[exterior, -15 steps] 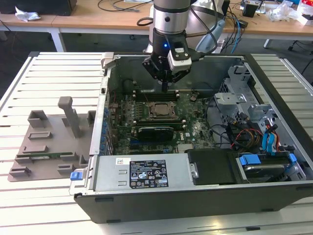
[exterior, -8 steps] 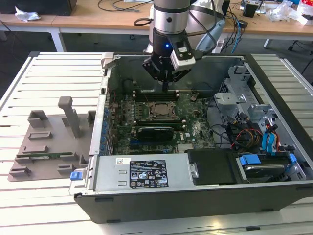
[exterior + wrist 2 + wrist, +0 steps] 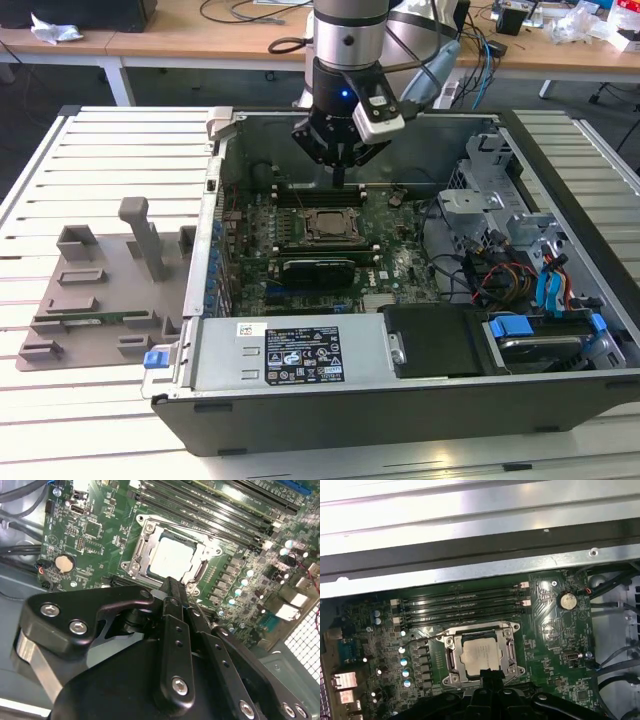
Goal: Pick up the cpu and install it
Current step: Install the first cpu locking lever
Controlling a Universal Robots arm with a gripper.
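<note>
Sitting in socket (image 3: 481, 652), cpu (image 3: 481, 654) just beyond jaws' tips.

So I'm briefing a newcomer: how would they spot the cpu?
Look inside the open computer case, on the green motherboard. Beside the memory slots sits a metal socket frame; the cpu is the pale silver square within it, the board's one plain flat plate.

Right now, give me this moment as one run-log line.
cpu: seated in socket on motherboard | tool: shut, empty, just above socket edge | case: open | grey tray: outside case
</note>
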